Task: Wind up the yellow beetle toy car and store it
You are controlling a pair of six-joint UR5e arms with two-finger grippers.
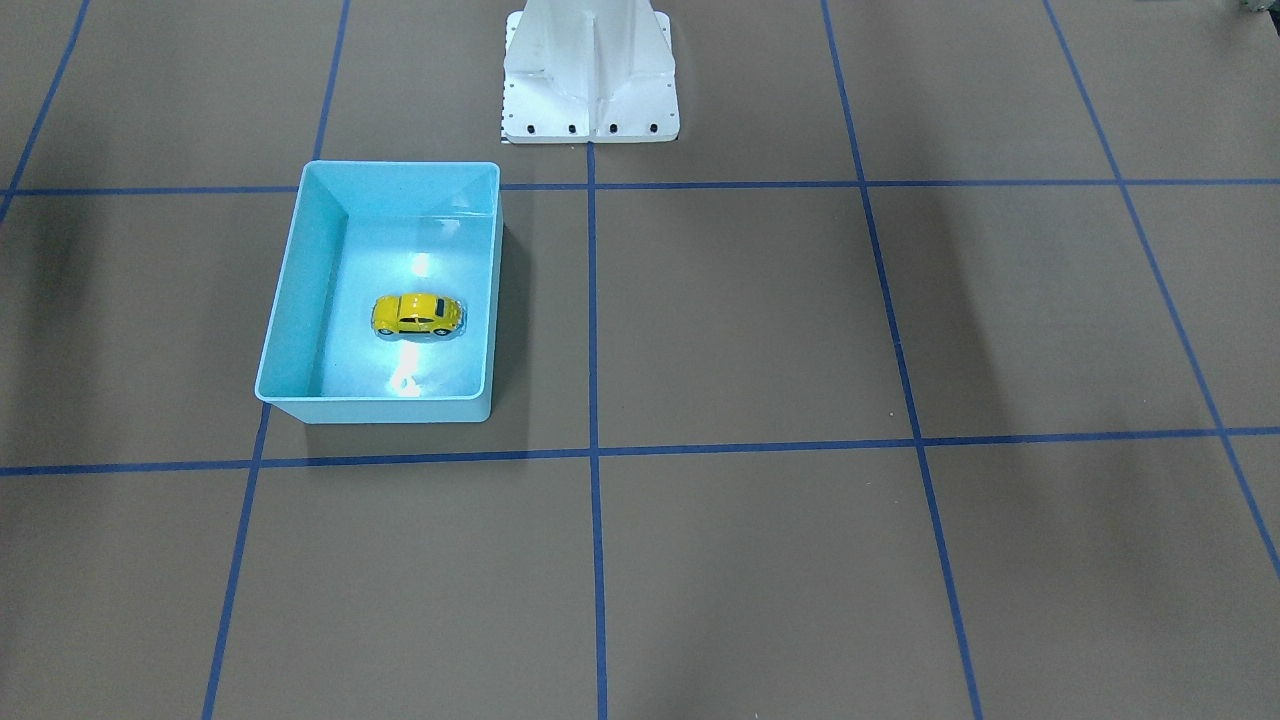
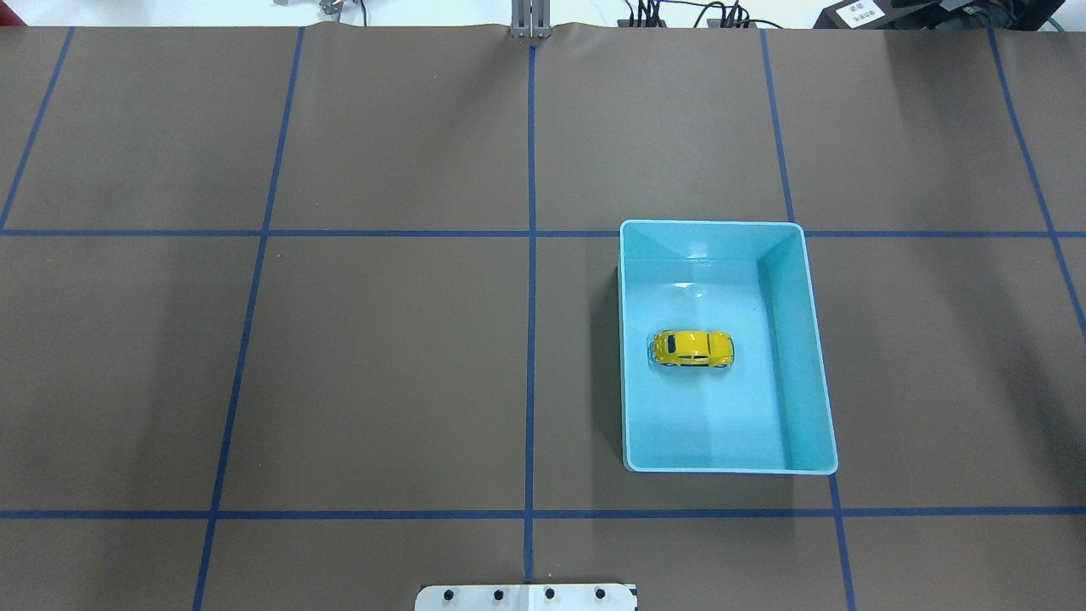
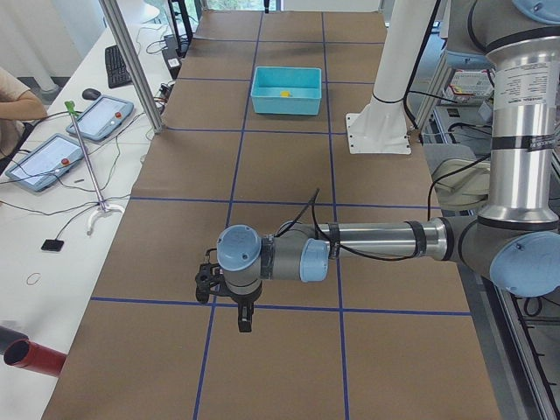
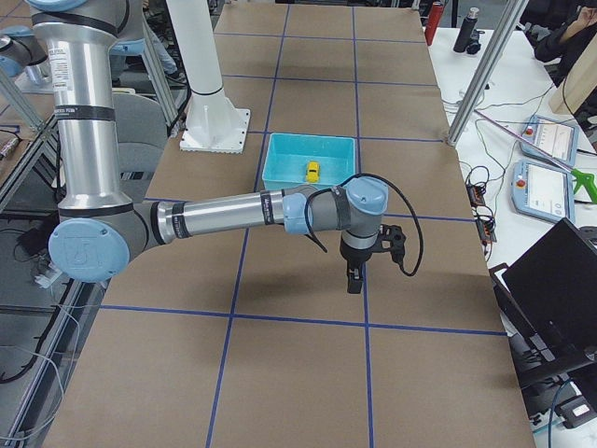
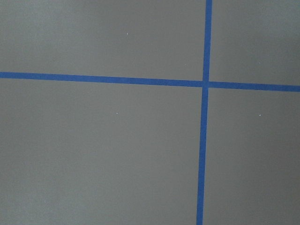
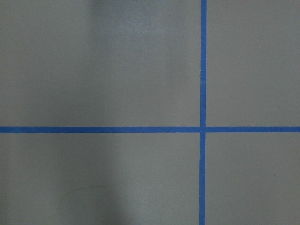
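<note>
Left gripper [image 3: 244,325] hangs over the brown counter [image 3: 280,166], pointing down, holding nothing; released or clenched, cannot tell. Right gripper [image 4: 354,283] also points down over the counter, empty, grip state likewise unclear. Farther on: light-blue bin [image 2: 810,339], yellow beetle toy car [image 2: 692,349] upright on its floor, near centre, touching no wall.

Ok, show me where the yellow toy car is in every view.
Front-facing: yellow beetle toy car left of centre, inside the light-blue bin.
Overhead: car right of centre.
Exterior left: car top centre, tiny.
Exterior right: car upper middle.
Left wrist: absent.
Right wrist: absent.
Shared landmark: the bin.
</note>
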